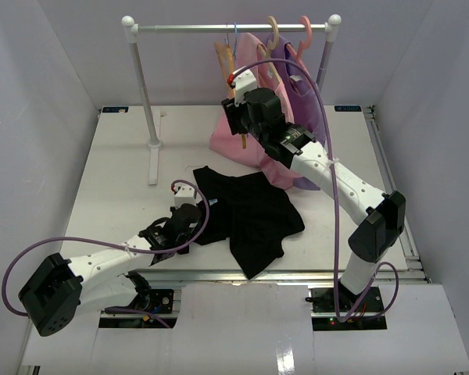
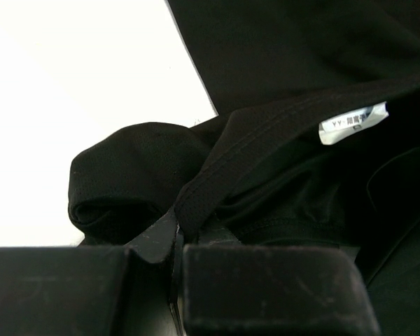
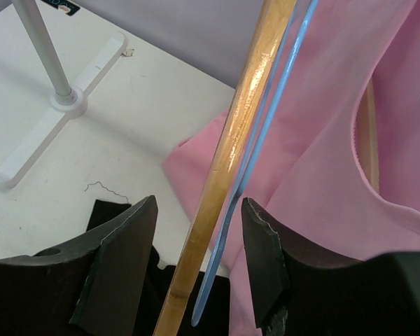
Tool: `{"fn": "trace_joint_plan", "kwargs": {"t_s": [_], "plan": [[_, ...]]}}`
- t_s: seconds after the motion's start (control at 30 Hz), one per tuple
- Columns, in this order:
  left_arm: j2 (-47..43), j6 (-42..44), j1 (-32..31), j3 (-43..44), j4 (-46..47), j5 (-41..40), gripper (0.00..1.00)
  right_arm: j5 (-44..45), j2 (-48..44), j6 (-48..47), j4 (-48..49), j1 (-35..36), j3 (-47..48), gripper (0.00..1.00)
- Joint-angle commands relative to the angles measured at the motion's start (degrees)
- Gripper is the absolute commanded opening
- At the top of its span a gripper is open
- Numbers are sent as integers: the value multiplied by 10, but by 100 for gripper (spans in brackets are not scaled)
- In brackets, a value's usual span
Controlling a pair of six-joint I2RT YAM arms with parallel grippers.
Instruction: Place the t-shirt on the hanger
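The black t-shirt lies crumpled on the table, and its neck with the light label shows in the left wrist view. My left gripper is at the shirt's left edge, shut on a fold of the collar band. The light-blue hanger hangs from the rail. My right gripper is raised at the rack and open. The blue hanger's arm and the tan-orange hanger's arm both pass between its fingers, touching neither.
A white rack stands at the back, its foot on the table. A pink garment and a purple garment hang from it on other hangers, close beside my right gripper. The pink cloth lies right of the fingers.
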Motion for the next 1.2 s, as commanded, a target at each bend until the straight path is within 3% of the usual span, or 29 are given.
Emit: {"fn": "trace_joint_plan", "kwargs": {"t_s": [0.0, 0.43, 1.17], "plan": [[5, 4, -2, 20, 6, 8, 0, 0, 1, -2, 18, 0, 27, 58], [19, 8, -2, 24, 9, 24, 0, 61, 5, -20, 2, 42, 51, 58], [21, 9, -2, 26, 9, 25, 0, 117, 119, -17, -7, 45, 147, 57]]}}
